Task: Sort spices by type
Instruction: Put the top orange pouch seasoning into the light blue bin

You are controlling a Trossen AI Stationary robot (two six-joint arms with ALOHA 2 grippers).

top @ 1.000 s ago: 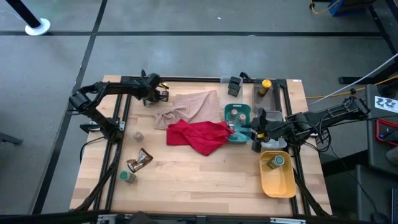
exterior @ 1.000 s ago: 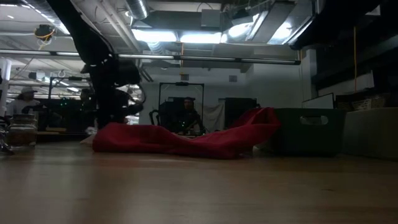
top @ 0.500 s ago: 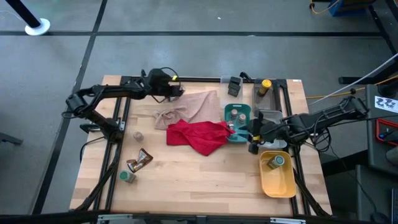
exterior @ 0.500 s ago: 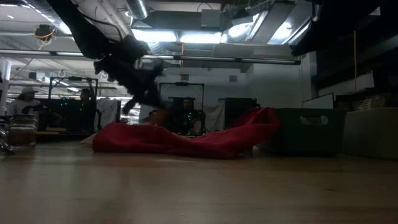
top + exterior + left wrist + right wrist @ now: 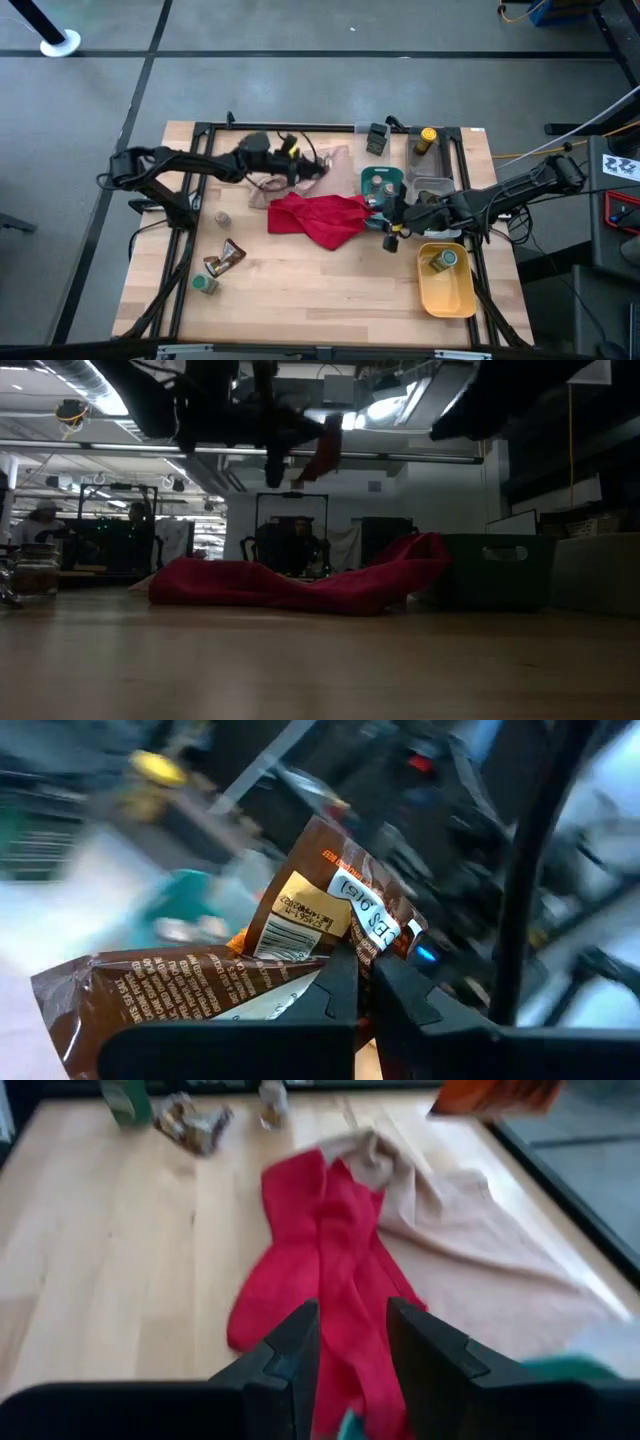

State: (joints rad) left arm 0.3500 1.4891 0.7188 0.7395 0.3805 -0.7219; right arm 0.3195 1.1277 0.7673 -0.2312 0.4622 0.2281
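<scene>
Carrying a brown-orange sachet (image 5: 200,975) above the beige cloth (image 5: 335,165), the left gripper (image 5: 300,170) has its fingers clamped on it.
White barcode label; other print partly readable. Right gripper (image 5: 392,232), fingers slightly apart and empty, hovers over the red cloth (image 5: 320,218) beside the teal tray (image 5: 385,190).

A red cloth (image 5: 320,218) overlaps a beige cloth (image 5: 330,165) beside a teal tray (image 5: 381,182).

You are in what looks like a robotics lab: exposed ceiling ducts (image 5: 120,400), strip lights (image 5: 290,420), equipment racks (image 5: 125,525), a grey floor (image 5: 300,85).
</scene>
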